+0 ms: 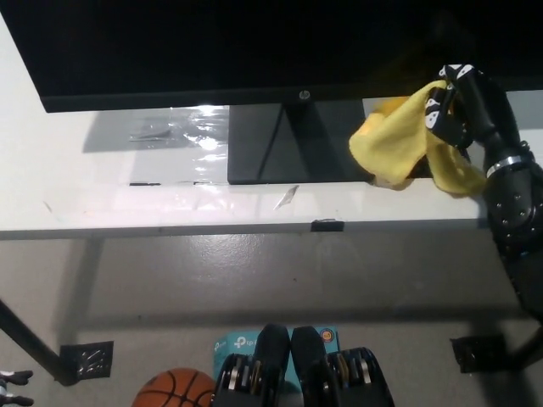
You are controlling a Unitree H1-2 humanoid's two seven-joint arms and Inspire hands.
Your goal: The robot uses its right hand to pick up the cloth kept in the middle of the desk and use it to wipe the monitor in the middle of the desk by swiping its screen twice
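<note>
A yellow cloth [397, 144] hangs in the air, gathered in my black right hand [462, 106], which is shut on it just below the lower right edge of the black monitor [271, 47]. The cloth's loose end drapes left over the corner of the monitor's dark stand base [288, 144]. The screen fills the top of the head view, above the white desk [110, 195]. Only the fingertips of my black-and-white left hand [8, 392] show at the bottom left corner, far below the desk.
A clear plastic sheet [174, 131] lies on the desk left of the stand. An orange basketball [174, 392] and a teal box [242, 343] sit on the floor under the desk. A desk leg [34, 343] runs at the lower left.
</note>
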